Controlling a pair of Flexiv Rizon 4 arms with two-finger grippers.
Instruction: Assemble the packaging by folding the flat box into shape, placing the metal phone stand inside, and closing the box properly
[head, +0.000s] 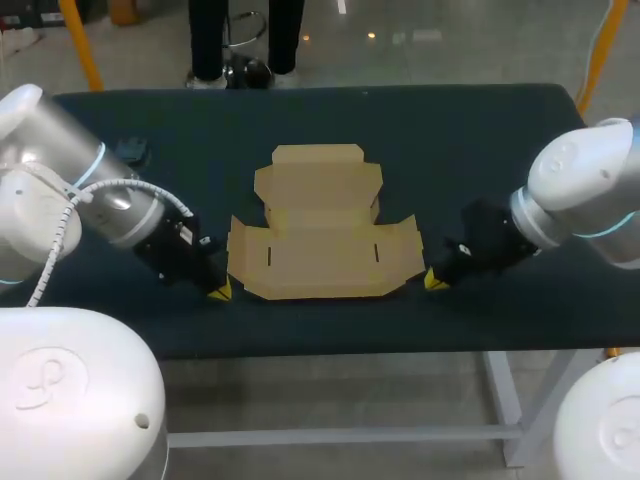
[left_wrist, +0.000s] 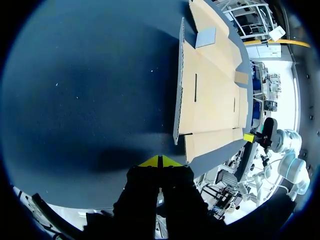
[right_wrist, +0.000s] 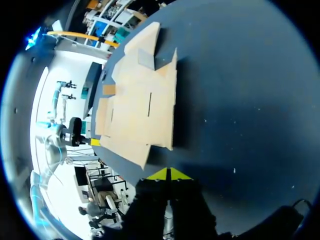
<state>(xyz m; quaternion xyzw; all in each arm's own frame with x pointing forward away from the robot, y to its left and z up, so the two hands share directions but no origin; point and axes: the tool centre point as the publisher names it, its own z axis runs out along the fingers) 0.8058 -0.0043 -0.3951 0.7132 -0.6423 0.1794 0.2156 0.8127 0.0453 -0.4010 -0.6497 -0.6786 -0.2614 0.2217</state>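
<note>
Desk (head: 300, 110): flat box (head: 320, 235) lies mid-desk, unfolded. Left jaws closed, empty, just beside near-left corner; right jaws same at near-right. Risk: uneven push likely slides or spins light card; closed jaws may skate over flap edge, not under.

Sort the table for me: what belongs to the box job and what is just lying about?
Job: unfolded cardboard box, mid-table; left gripper and right gripper, both shut and empty, one at each side of it.
Other: small dark object on the table at its far left, too indistinct to name; possibly the stand.
</note>
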